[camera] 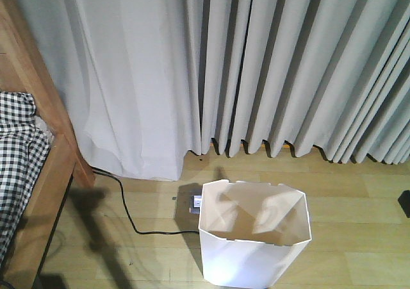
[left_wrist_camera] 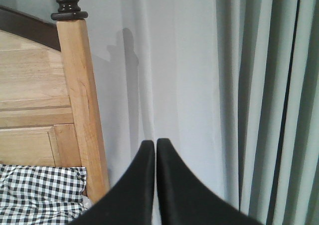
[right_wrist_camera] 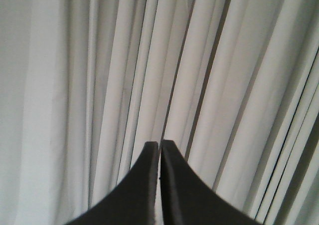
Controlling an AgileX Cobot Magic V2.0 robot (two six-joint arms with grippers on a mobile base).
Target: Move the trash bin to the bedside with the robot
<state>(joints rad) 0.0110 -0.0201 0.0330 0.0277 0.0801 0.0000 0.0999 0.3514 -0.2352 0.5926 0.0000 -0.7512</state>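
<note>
A white trash bin (camera: 255, 234) stands on the floor at five o'clock, well apart from the bed (camera: 38, 173) at nine o'clock; both the left gripper (left_wrist_camera: 155, 144) and right gripper (right_wrist_camera: 159, 145) are clenched, empty (a steady base push toward the bed seems wisest).

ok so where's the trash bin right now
In the front view the trash bin stands on the wood floor, lower centre-right, before the curtain, well right of the bed, a black cable at its left.
</note>
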